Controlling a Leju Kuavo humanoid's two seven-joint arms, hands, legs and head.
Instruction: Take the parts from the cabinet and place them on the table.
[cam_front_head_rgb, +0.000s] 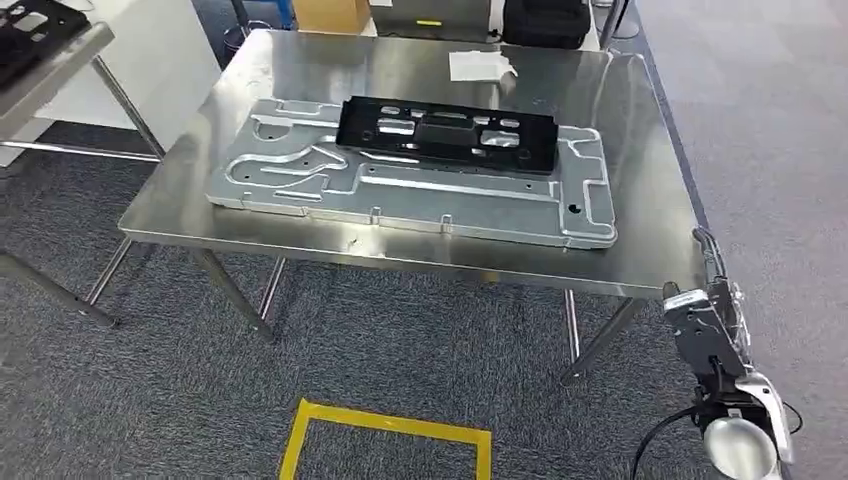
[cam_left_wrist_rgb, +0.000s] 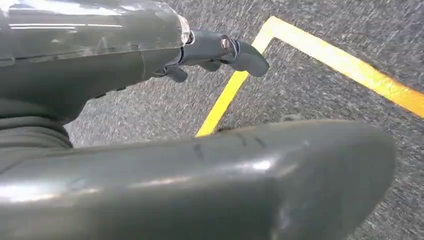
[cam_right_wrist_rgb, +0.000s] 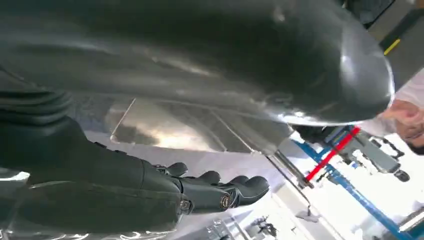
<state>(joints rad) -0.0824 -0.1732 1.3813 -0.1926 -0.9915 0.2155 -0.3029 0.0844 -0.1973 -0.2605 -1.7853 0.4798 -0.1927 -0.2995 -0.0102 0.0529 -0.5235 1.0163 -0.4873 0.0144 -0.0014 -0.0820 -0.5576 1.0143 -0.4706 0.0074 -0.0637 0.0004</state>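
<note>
Curling loosely with nothing between them, the left hand's fingers (cam_left_wrist_rgb: 235, 52) are hanging over grey carpet (cam_left_wrist_rgb: 310, 85) beside a strip of yellow tape (cam_left_wrist_rgb: 345, 62); the thick grey thumb is blocking the near half of that view. The left hand (cam_left_wrist_rgb: 200, 55) is holding nothing.

The right hand's fingers (cam_right_wrist_rgb: 235, 190) are lying nearly straight, side by side, and gripping nothing. The thumb is again covering much of the wrist view, and whatever is lying past it is blurring into glare. The right hand (cam_right_wrist_rgb: 200, 192) is hanging free. From the head view, only the right arm (cam_front_head_rgb: 725, 380) is showing, at the lower right corner, cut off by the frame edge.

Both parts are resting on the steel table (cam_front_head_rgb: 640, 260): a grey metal panel (cam_front_head_rgb: 300, 180) is lying flat, and a black frame (cam_front_head_rgb: 445, 130) is lying on top of it, toward the panel's far edge. A pale sheet (cam_front_head_rgb: 480, 65) is sitting near the table's far edge, any writing on it being too small to read. No brand or label is proving legible anywhere.

A person (cam_right_wrist_rgb: 407, 117) is showing at the edge of the right wrist view, partly cropped.
</note>
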